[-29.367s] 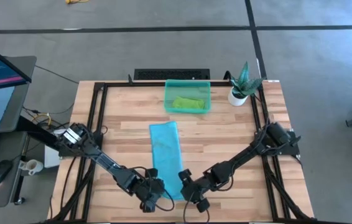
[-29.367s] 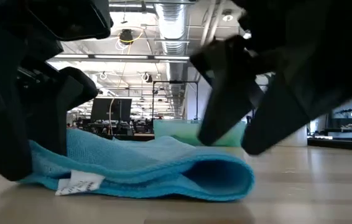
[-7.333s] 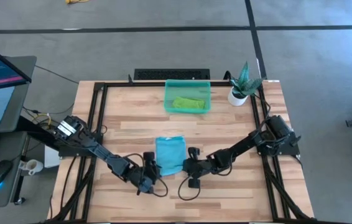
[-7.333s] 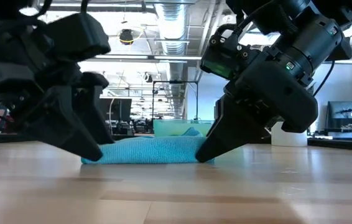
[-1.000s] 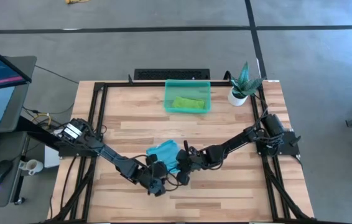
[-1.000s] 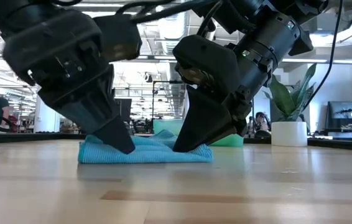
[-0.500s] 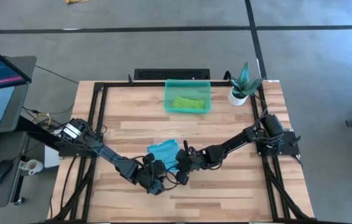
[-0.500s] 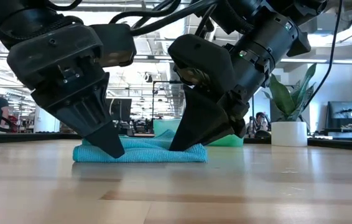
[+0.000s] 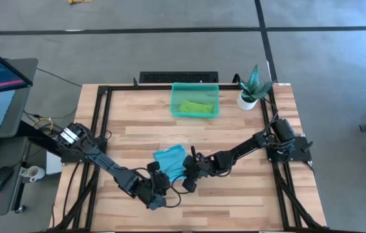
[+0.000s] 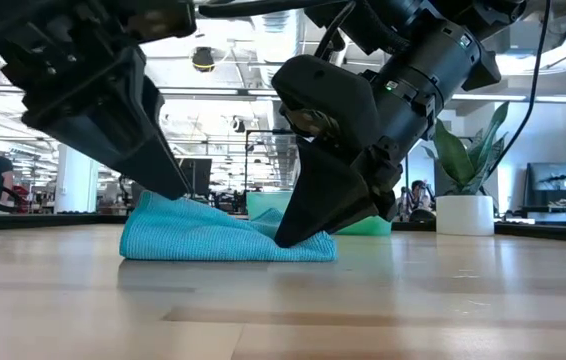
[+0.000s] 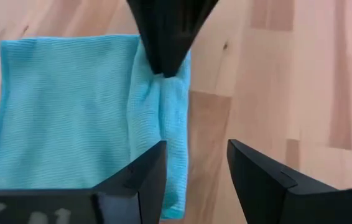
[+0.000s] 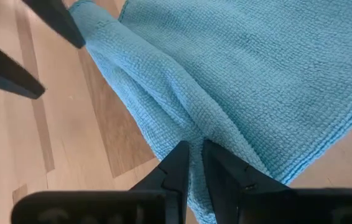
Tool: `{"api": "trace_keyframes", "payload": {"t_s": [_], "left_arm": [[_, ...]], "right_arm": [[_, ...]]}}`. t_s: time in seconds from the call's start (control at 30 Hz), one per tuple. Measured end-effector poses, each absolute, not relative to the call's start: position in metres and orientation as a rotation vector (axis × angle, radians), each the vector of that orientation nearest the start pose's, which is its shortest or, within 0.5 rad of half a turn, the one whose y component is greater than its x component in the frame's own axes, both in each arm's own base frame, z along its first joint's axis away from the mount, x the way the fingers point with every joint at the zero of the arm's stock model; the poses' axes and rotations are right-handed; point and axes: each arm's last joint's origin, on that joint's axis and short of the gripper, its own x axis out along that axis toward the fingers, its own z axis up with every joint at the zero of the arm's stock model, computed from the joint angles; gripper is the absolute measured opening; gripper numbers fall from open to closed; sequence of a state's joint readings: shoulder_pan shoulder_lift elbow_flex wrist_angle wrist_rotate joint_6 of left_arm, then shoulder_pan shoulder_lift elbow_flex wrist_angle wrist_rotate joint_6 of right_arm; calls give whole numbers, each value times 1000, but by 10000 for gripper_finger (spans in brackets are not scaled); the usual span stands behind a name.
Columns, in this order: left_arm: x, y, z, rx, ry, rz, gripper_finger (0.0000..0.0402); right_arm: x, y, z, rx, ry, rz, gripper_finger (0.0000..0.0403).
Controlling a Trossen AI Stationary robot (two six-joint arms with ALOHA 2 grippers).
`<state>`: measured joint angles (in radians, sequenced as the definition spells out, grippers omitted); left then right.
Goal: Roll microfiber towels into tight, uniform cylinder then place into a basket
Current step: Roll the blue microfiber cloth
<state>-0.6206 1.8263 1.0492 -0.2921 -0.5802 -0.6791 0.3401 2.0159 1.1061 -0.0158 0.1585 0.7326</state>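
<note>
Turquoise towel (image 9: pixel 170 160) lies bunched mid-table, well short of the far basket (image 9: pixel 195 114); the right gripper (image 9: pixel 187 182) pinches its near-right edge, while the left gripper (image 9: pixel 152 197), fingers parted and empty, hovers just beyond its near edge.

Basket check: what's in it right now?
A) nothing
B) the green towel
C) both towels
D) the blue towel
B: in the high view the green towel lies in the basket, while the blue towel is on the table, pinched by the right gripper.
</note>
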Motion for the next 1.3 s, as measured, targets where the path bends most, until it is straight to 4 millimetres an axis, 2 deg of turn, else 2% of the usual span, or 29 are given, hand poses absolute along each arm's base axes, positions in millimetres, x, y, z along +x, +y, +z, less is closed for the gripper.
{"api": "trace_keyframes", "payload": {"t_s": [0.2,0.5,0.97,1.07,1.3], "left_arm": [[288,-181,138,-34,870,298,160],[281,-156,116,-181,944,333,160],[279,-156,111,-169,949,298,160],[279,-156,110,-169,948,302,160],[278,-156,110,-169,949,303,160]], "right_arm": [[369,126,108,448,904,-163,74],[368,127,108,445,905,-159,74],[368,128,109,446,919,-114,74],[370,123,109,442,916,-111,77],[372,123,110,377,897,-59,116]]}}
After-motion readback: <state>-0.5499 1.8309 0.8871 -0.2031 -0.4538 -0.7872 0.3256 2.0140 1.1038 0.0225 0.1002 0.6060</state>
